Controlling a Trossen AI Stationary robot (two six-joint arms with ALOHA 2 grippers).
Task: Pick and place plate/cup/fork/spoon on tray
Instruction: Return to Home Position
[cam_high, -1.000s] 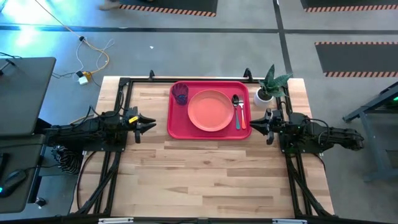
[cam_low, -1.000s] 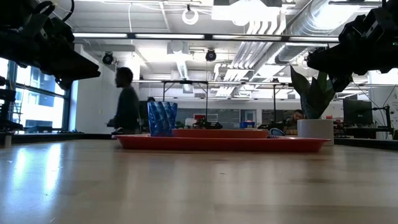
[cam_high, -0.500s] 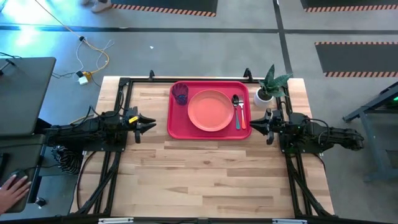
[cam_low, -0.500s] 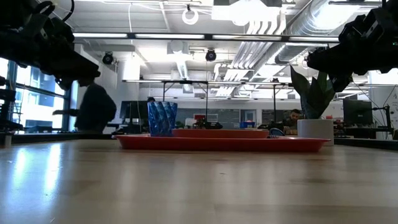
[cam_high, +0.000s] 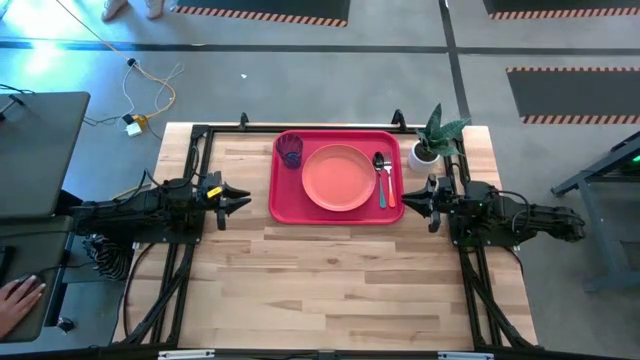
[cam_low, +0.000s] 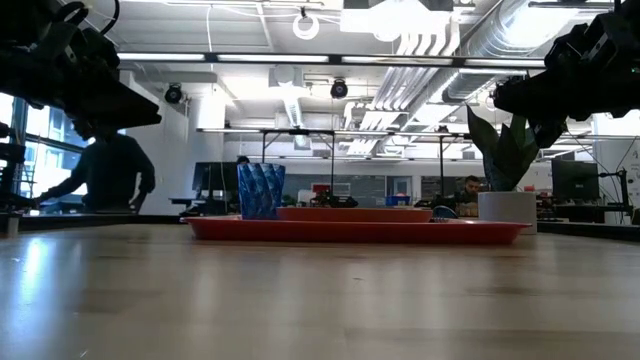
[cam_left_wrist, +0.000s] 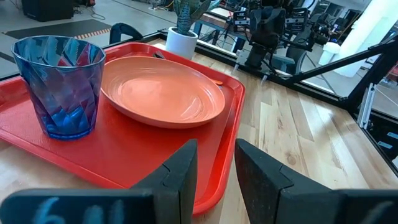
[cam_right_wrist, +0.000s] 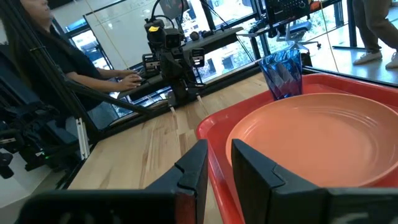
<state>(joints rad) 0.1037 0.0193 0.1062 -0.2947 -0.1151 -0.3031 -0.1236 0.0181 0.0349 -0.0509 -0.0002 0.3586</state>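
Note:
The red tray (cam_high: 283, 205) lies at the table's far middle. On it the salmon-pink plate (cam_high: 339, 178) sits in the centre. The blue cup (cam_high: 290, 150) stands upright at the tray's far left corner. The teal-handled spoon (cam_high: 381, 178) and the orange-handled fork (cam_high: 390, 188) lie side by side along its right side. My left gripper (cam_high: 243, 200) hovers left of the tray, and my right gripper (cam_high: 408, 200) hovers right of it. Both point at the tray, empty, with a narrow gap between the fingers, as the wrist views show (cam_left_wrist: 216, 152) (cam_right_wrist: 219, 155).
A white pot with a green plant (cam_high: 427, 148) stands on the table just off the tray's far right corner, close to my right arm. Bare wooden table (cam_high: 330, 290) lies on the near side of the tray. A person's hand (cam_high: 15, 300) shows off the table at the left.
Neither arm nor any tableware has moved. A person in the room beyond the table has walked toward the left in the low view.

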